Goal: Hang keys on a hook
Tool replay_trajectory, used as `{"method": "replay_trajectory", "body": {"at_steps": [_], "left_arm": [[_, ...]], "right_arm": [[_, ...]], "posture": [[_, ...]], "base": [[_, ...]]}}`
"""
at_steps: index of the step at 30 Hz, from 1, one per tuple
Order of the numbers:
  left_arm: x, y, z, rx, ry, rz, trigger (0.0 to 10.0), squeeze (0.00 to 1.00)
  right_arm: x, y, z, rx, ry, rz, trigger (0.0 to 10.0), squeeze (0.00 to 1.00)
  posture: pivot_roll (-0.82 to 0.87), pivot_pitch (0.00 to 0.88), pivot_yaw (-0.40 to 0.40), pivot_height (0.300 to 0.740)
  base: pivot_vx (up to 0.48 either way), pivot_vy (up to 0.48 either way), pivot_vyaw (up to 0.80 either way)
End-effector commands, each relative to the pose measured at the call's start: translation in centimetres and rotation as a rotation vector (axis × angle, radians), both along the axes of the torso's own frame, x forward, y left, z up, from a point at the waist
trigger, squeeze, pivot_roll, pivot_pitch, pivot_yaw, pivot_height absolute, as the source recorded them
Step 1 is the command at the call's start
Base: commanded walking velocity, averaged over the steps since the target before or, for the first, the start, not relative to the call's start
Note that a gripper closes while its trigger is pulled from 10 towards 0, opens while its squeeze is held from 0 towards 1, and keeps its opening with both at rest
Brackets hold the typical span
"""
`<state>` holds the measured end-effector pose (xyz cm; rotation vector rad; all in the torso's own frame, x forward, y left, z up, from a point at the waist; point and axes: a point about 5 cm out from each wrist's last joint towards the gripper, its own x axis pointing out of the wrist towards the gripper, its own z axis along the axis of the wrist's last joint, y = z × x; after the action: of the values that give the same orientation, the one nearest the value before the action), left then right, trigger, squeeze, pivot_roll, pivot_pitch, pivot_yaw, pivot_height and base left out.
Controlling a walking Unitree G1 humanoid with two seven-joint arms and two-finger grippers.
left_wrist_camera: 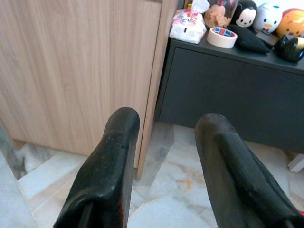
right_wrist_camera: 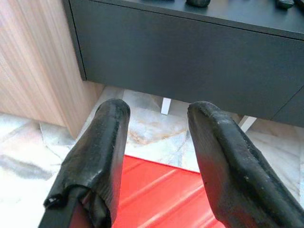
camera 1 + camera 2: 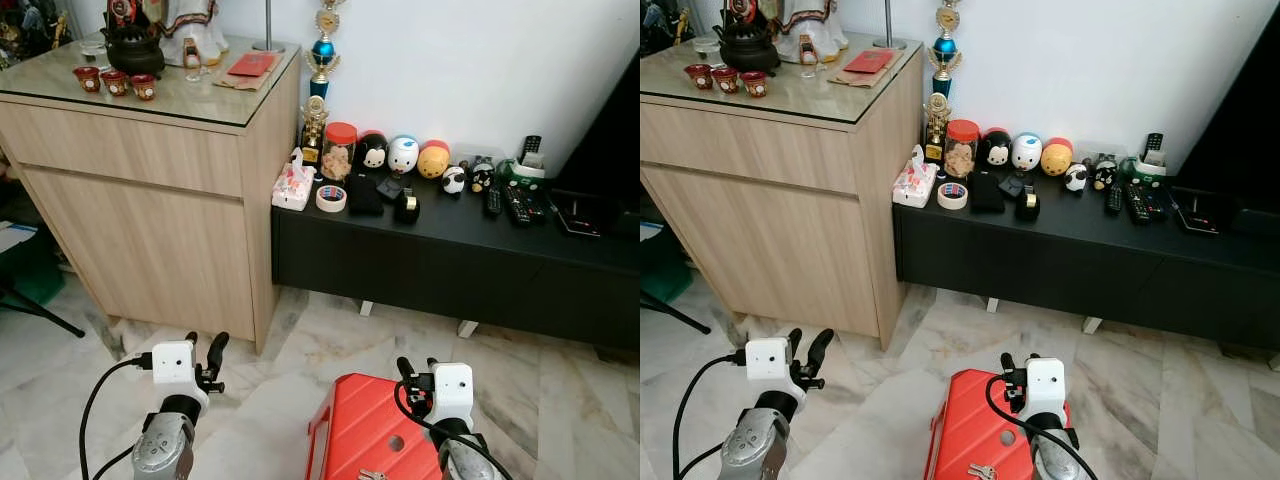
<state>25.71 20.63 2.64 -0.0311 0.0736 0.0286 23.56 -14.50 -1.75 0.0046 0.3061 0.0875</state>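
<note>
Both grippers empty, keys on the stool.
Left gripper (image 3: 203, 352) and right gripper (image 3: 417, 368) hover low with fingers apart; the keys (image 3: 982, 471) lie on the red stool (image 3: 970, 430) below the right gripper.

Marble floor (image 3: 300, 370) open between grippers and furniture, free passage ahead. Red stool (image 3: 365, 435) sits low under right gripper (image 3: 417, 368), blocking downward room there. Left gripper (image 3: 204, 350) has bare floor below, fingers apart, wooden cabinet (image 3: 140, 220) face close ahead. Black low console (image 3: 450, 260) blocks forward right; its left end crowded with tissue pack (image 3: 293, 185), tape roll (image 3: 331, 198), jar (image 3: 340, 150), figurines (image 3: 403, 155); remotes (image 3: 515, 200) toward right end. Front edge mid-console has some bare strip. Cabinet top front-left corner holds cups (image 3: 114, 82).
</note>
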Motion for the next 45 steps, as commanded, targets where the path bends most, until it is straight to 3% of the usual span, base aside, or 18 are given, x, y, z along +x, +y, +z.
{"method": "replay_trajectory", "body": {"at_steps": [1,13,25,32,34,45], "left_arm": [[0.37,-0.23,0.14,-0.010,-0.002,-0.001,10.0,0.00],[0.47,-0.60,0.13,-0.016,-0.004,-0.005,10.0,0.00],[0.52,-0.61,0.15,-0.017,-0.003,-0.007,10.0,0.00],[0.61,-0.65,0.16,-0.020,-0.003,-0.005,10.0,0.00],[0.76,-0.60,0.25,-0.020,-0.005,-0.005,10.0,0.00],[0.81,-0.77,0.17,-0.022,0.000,-0.010,10.0,0.00]], "right_arm": [[0.01,-0.26,-0.24,-0.017,0.021,0.006,10.0,0.00],[0.17,-0.03,-0.27,-0.018,0.034,0.013,10.0,0.00],[0.37,-0.04,-0.21,-0.010,0.041,0.004,10.0,0.00],[0.45,0.32,-0.15,0.006,0.036,0.024,10.0,0.00],[0.53,0.35,-0.46,-0.040,0.069,0.035,10.0,0.00],[0.70,0.56,-0.73,-0.029,0.106,0.057,10.0,0.00]], "posture": [[0.05,0.000,-0.116,0.740],[0.06,0.000,-0.116,0.681],[0.05,0.000,-0.117,0.681],[0.06,0.000,-0.116,0.657],[0.05,0.000,-0.116,0.657],[0.06,0.002,-0.117,0.657]], "base": [[0.000,0.000,0.00],[0.000,0.000,0.00],[0.000,0.000,0.00],[0.000,0.000,0.00],[0.000,0.000,0.00],[0.000,0.000,0.00]]}}
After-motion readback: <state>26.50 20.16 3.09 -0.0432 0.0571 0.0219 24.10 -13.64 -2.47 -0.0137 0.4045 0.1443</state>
